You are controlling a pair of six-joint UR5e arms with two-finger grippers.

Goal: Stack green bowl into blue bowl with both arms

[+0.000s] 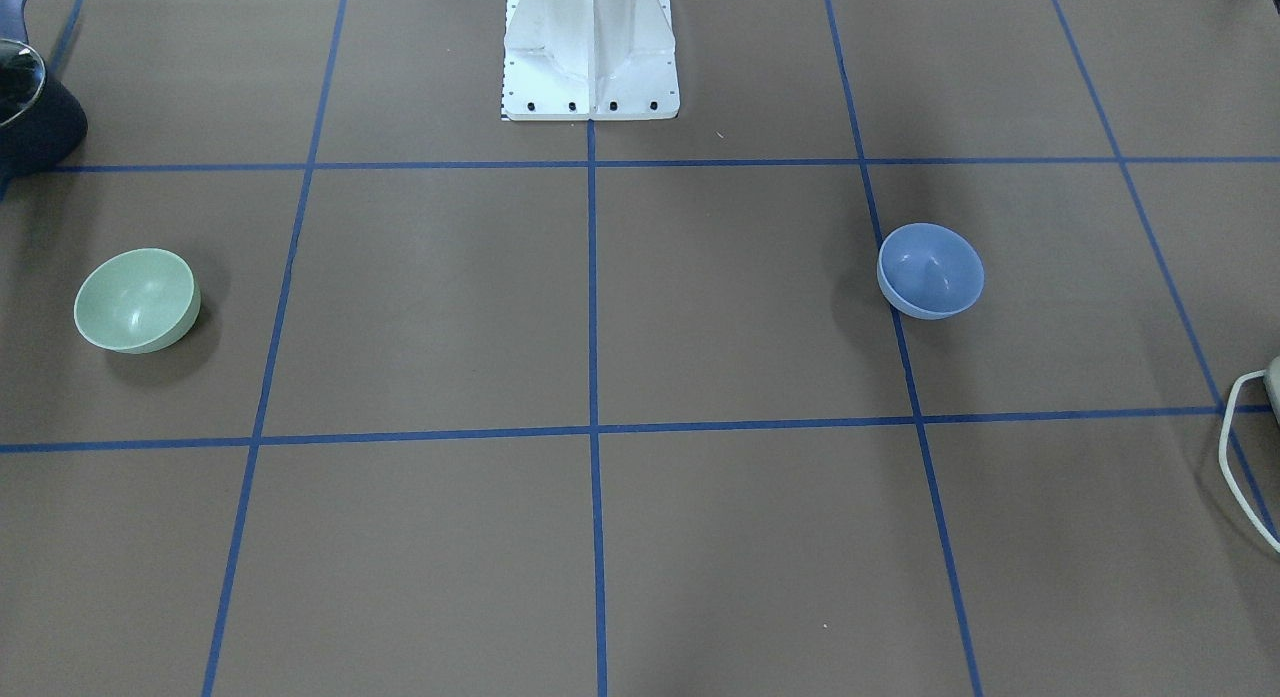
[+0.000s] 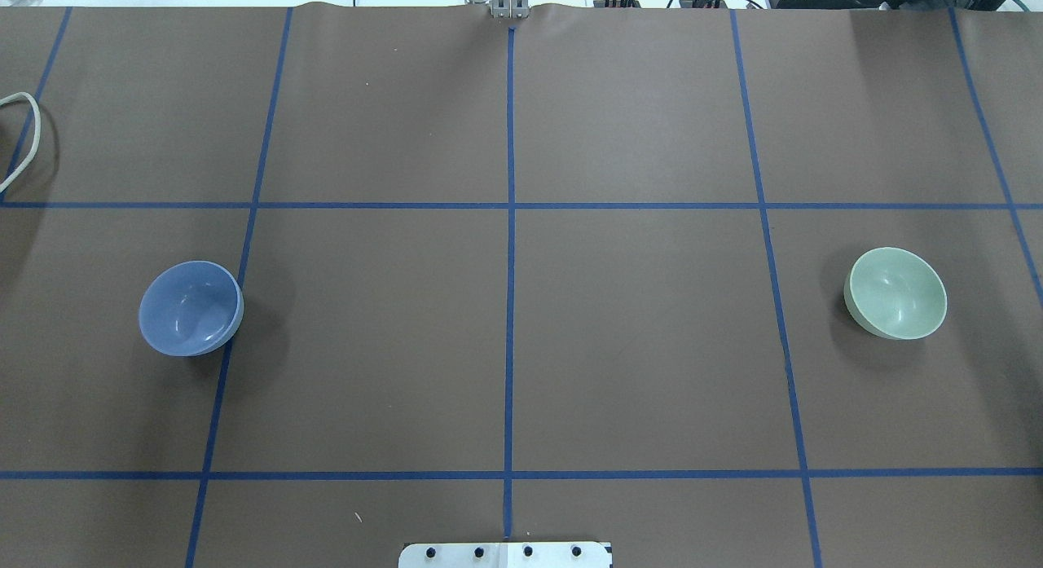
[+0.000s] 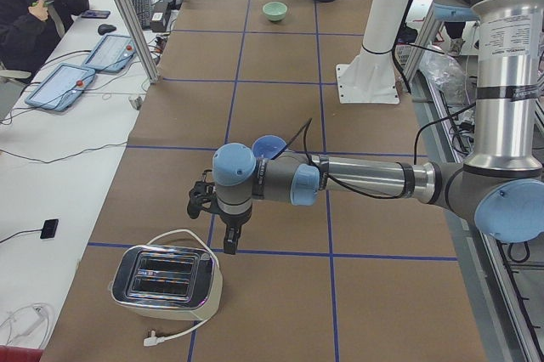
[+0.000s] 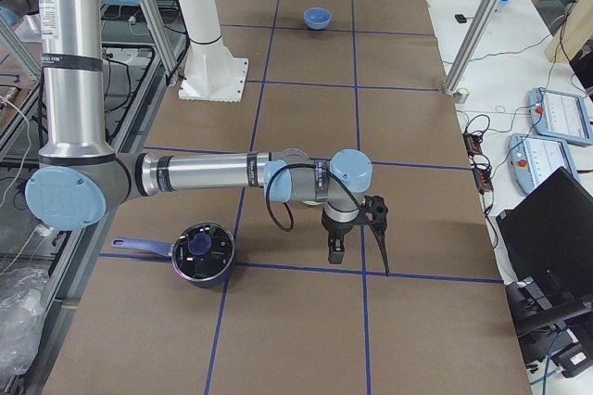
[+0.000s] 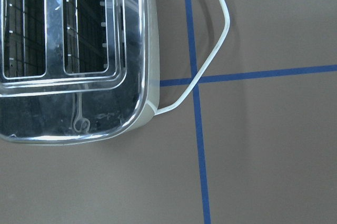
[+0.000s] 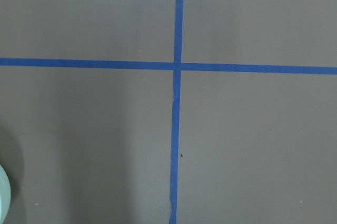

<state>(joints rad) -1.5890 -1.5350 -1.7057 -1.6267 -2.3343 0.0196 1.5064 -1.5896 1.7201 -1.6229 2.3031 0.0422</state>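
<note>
The green bowl point(image 1: 137, 300) sits upright on the brown table, on my right side point(image 2: 896, 292). A sliver of it shows at the lower left edge of the right wrist view point(image 6: 4, 192). The blue bowl point(image 1: 931, 271) sits upright on my left side point(image 2: 191, 308), far from the green one. My left gripper point(image 3: 212, 224) hangs above the table between the blue bowl point(image 3: 270, 147) and a toaster. My right gripper point(image 4: 359, 248) hangs above bare table. Both grippers show only in the side views, and both are open.
A chrome toaster point(image 3: 166, 277) with a white cable point(image 2: 24, 136) stands at the table's left end, under the left wrist camera point(image 5: 73, 56). A dark pot point(image 4: 202, 252) sits at the right end. The white pedestal point(image 1: 590, 47) stands at the middle. An operator point(image 3: 34, 5) sits beside the table.
</note>
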